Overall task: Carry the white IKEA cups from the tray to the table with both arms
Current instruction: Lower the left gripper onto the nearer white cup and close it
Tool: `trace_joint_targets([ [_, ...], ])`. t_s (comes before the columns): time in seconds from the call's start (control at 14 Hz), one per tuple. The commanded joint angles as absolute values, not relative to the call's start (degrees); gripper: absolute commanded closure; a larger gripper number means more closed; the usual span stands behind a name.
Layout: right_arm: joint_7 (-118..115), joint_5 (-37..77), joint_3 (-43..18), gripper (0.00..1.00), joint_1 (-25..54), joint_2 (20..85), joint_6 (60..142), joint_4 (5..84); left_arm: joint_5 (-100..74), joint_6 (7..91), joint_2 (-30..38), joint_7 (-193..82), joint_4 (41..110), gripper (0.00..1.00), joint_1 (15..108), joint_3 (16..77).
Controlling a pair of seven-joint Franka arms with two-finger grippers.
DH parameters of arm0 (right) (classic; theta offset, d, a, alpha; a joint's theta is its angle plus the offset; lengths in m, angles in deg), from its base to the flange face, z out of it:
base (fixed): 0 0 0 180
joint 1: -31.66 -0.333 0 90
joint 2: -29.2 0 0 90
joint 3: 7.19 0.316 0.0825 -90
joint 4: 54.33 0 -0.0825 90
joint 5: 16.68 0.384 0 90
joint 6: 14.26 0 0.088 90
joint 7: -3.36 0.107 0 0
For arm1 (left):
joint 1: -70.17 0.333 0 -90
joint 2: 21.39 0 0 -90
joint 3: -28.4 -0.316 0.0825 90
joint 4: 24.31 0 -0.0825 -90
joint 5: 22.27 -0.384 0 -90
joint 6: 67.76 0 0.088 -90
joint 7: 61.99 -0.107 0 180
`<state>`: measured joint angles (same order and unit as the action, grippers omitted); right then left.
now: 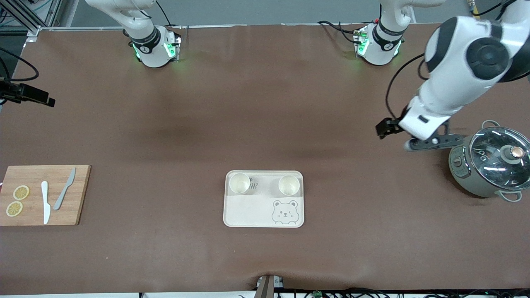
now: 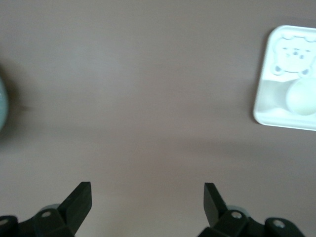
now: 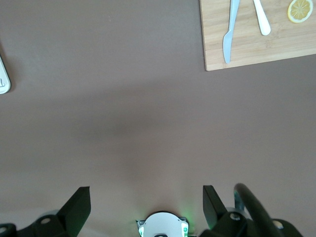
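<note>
Two cups on tray, grippers well apart

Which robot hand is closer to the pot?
The left. The left gripper hangs open over bare table just beside the pot. The right gripper, also open, is up by its own base, at the table's right-arm end.

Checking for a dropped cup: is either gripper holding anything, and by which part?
Nothing is held. The left gripper and right gripper both stand open and empty.
</note>
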<state>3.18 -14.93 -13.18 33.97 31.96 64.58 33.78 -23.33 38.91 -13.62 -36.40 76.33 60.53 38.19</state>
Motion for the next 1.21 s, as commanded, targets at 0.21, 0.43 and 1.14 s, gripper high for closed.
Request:
trace_joint_targets([
  [0.21,0.9,-14.7,-12.5,0.0,35.8,35.1,64.2,30.4,-25.9,42.1,2.8,-21.3,62.5,0.0,51.3,38.7],
  [0.43,1.1,-13.9,-12.5,0.0,35.9,36.1,64.0,29.2,-26.1,52.2,7.6,-18.2,61.8,0.0,49.1,38.6],
  [1.14,1.6,-12.1,-12.1,0.0,33.7,38.3,64.0,30.0,-28.0,74.8,21.1,-10.8,62.5,0.21,46.4,38.2],
])
